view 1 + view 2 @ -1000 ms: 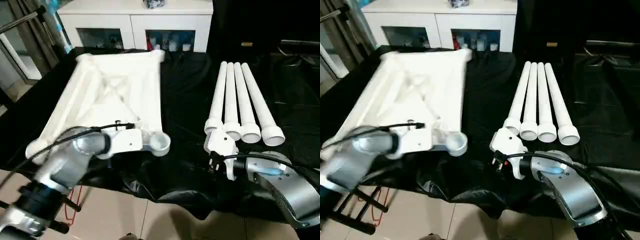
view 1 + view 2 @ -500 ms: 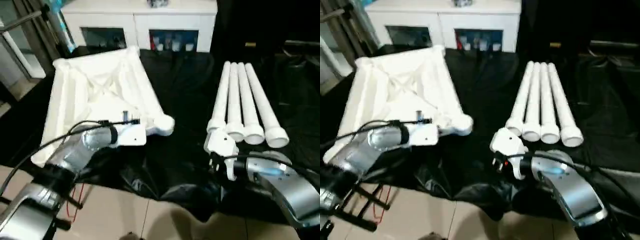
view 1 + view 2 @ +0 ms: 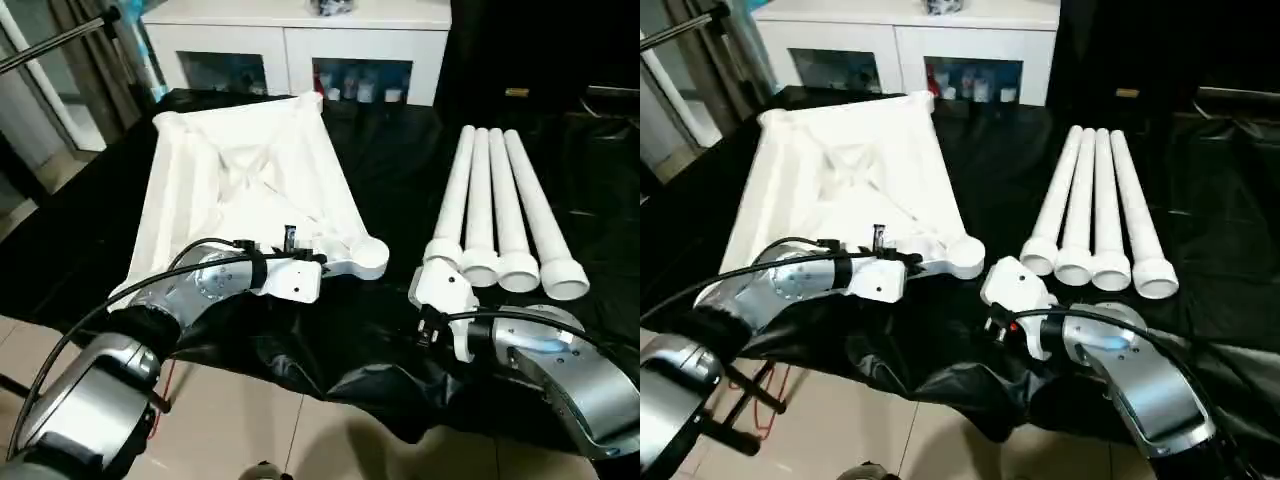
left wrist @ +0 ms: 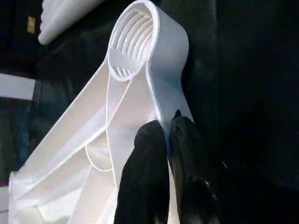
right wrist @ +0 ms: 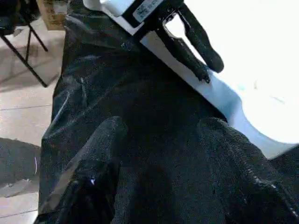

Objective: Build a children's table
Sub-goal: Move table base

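Note:
The white tabletop (image 3: 240, 170) lies ribbed side up on the black-covered table, left of centre. My left gripper (image 3: 322, 262) is shut on the thin rim of its near edge, just behind the round corner socket (image 3: 370, 257). In the left wrist view both black fingers (image 4: 149, 154) pinch that rim below the ribbed socket (image 4: 133, 39). Several long white legs (image 3: 495, 210) lie side by side to the right. My right gripper (image 5: 163, 154) stands open and holds nothing, low over the black cloth. It is near the legs' near ends and points toward the socket corner (image 5: 271, 116).
A white cabinet with glass doors (image 3: 300, 40) stands behind the table. The black cloth (image 3: 330, 370) hangs in folds over the table's front edge, with tiled floor below. A metal stand (image 3: 40, 50) rises at far left.
My left gripper, still shut on the rim, has swung the tabletop's near corner to the right, closer to the legs. The head view has also shifted. The right arm has stayed put.

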